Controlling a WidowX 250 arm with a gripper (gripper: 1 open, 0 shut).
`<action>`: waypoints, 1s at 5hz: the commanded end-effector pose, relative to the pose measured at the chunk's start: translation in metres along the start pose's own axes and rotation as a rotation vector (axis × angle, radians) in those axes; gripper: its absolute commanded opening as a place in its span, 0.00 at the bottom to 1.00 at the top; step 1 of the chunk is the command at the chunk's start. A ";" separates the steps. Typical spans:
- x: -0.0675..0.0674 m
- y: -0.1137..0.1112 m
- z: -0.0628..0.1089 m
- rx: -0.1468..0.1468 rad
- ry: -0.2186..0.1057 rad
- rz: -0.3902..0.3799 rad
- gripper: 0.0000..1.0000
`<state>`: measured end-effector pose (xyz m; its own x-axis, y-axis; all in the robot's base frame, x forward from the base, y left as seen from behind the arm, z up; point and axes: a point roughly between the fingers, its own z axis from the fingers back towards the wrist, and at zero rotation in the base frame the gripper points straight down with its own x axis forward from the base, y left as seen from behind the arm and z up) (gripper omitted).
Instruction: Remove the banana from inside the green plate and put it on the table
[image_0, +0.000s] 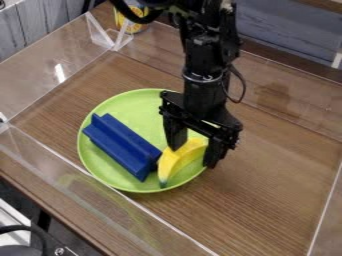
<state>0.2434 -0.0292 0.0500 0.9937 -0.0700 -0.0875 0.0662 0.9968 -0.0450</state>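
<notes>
The yellow banana (178, 160) lies at the right front of the lime-green plate (112, 108), near its rim. My black gripper (195, 146) points straight down over the banana's upper end, jaws open, one finger on each side of it. I cannot tell whether the fingers touch it. A blue block (120, 144) lies in the plate to the left of the banana. The plate rests on the brown wooden table (274, 140).
Clear acrylic walls (40, 150) ring the tabletop at the front, left and back. Bare wood lies to the right of the plate and behind it. The black arm rises from the gripper toward the top of the view.
</notes>
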 end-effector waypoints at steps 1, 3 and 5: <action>0.009 -0.003 0.025 0.005 -0.066 0.002 1.00; 0.006 0.012 0.031 0.020 -0.065 -0.109 1.00; -0.001 0.017 0.006 0.027 -0.055 -0.089 1.00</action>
<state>0.2400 -0.0147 0.0502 0.9854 -0.1616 -0.0535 0.1602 0.9866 -0.0292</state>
